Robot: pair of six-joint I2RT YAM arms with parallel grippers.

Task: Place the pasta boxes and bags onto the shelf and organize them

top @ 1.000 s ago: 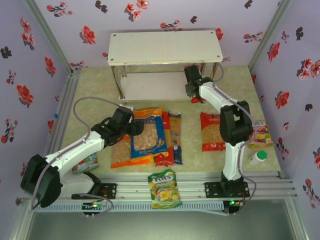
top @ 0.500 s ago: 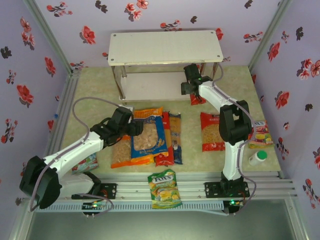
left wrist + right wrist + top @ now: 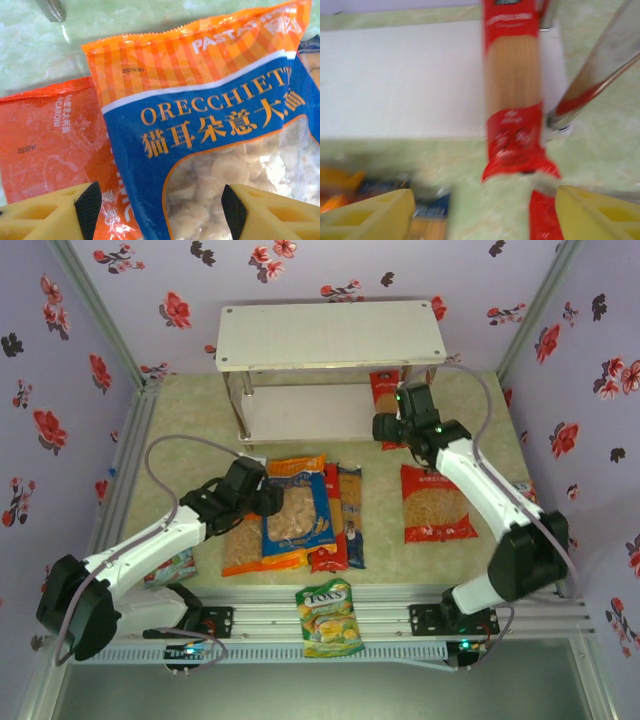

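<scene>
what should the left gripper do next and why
Probably lower a little and close on the blue-and-orange bag. The left gripper stands open with its fingers on either side of that bag's left edge, and the bag lies on top of the orange bag on the table, not yet on the shelf.

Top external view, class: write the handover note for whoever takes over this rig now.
Left gripper: jaws open over the orecchiette bag, which lies on the orange bag.
Right gripper: jaws open by the red long-pasta pack.
Done: that pack's far end rests on the lower board of the shelf.
Left: push it in; shelve both bags, the red bag, a second red pack and a brown pack.
</scene>
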